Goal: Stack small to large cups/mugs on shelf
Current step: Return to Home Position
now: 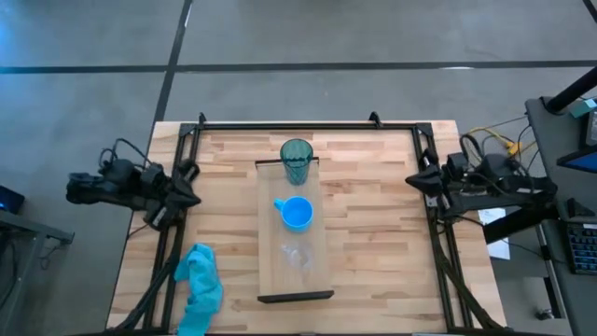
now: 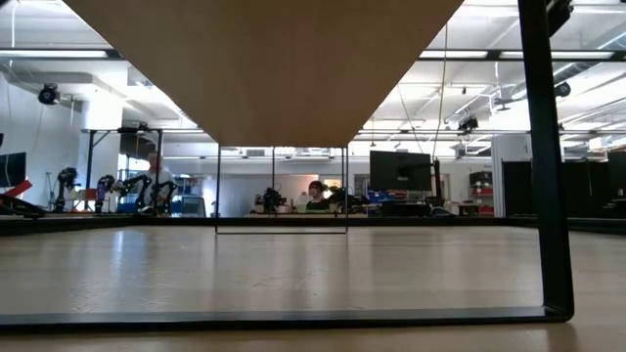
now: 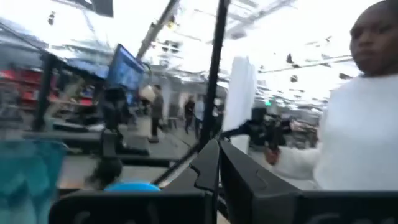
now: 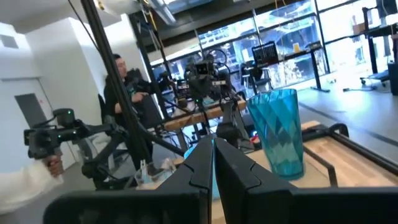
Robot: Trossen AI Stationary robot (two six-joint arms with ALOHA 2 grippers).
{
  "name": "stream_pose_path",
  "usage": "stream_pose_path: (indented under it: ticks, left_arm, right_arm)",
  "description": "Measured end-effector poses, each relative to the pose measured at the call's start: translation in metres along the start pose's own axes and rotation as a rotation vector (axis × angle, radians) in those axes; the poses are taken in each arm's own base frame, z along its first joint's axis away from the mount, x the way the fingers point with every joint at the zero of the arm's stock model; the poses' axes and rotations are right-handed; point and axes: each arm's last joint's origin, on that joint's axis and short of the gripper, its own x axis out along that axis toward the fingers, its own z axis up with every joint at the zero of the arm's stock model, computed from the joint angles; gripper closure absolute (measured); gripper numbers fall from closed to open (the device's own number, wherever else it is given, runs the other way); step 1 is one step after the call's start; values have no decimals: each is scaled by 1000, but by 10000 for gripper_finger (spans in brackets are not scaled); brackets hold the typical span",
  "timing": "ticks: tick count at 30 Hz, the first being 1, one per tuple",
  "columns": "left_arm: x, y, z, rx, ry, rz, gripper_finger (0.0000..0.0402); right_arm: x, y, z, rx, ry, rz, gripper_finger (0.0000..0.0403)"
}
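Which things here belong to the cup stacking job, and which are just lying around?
Job: teal tumbler, blue mug, clear cup, all in a row on the shelf; left gripper and right gripper moving high over the table edges.
Lying about: light blue cloth on the table, left arm's side.

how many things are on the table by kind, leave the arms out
cups and mugs: 3 (teal tumbler, blue mug, clear cup)
shelf: 1
light blue cloth: 1
total: 5
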Motion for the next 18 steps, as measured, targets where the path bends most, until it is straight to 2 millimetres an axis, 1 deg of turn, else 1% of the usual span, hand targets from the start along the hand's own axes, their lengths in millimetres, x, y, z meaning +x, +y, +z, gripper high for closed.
stream_pose_path:
  ticks: [4,7,12,18]
  left_arm:
    - [2,6,-29,-43,62,-14,402]
    - [2,7,-41,-40,45,-50,402]
    - [-5,4,-50,-52,38,-177,402]
    - [-18,3,-57,-36,-5,-195,402]
  right_arm:
    - [4,-3,-10,-2,16,-5,394]
    - [5,-4,-13,-8,8,-2,394]
    - [8,-7,-24,-36,36,-1,394]
    - [9,-10,-36,-34,12,18,394]
